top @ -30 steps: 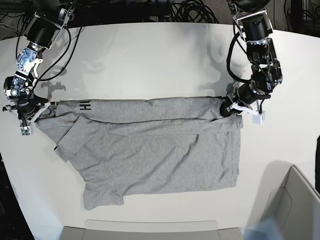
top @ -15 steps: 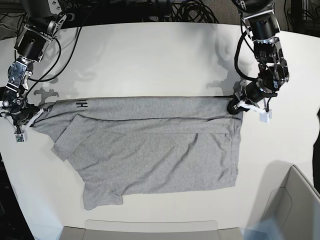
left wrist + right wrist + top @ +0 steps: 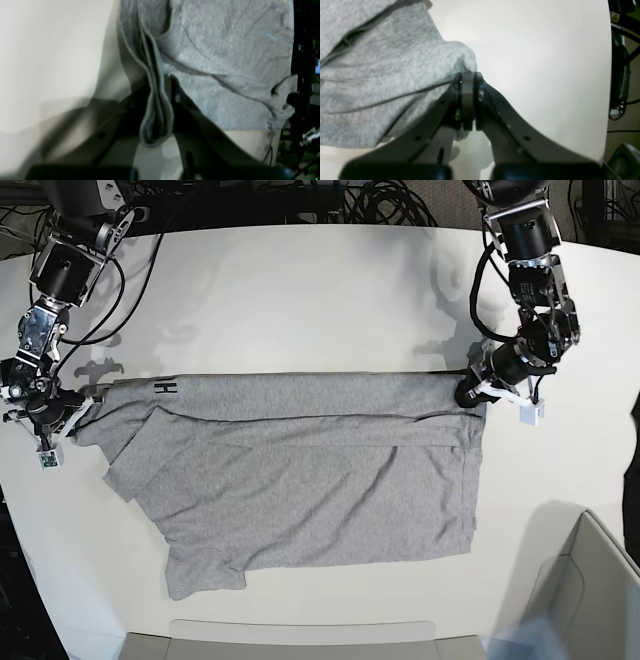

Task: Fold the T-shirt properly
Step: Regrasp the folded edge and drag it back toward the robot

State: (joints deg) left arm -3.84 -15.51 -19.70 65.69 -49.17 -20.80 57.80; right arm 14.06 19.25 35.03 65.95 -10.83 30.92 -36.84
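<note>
T-shirt (image 3: 300, 470) pinned at both top corners, stretched across the white tabletop (image 3: 300, 290).

Top fold edge runs straight between the arms, black lettering peeking near its far-left end; bare tabletop lies wide above it, while the loose hem and sleeve sprawl toward the near edge. Right gripper (image 3: 467, 82) is raised at the tabletop's edge, clamped tight on a bunched corner. Left gripper (image 3: 160, 117) reaches down from the far side, closed on a folded hem.

only a black "H" shows on the t-shirt (image 3: 300, 470).
</note>
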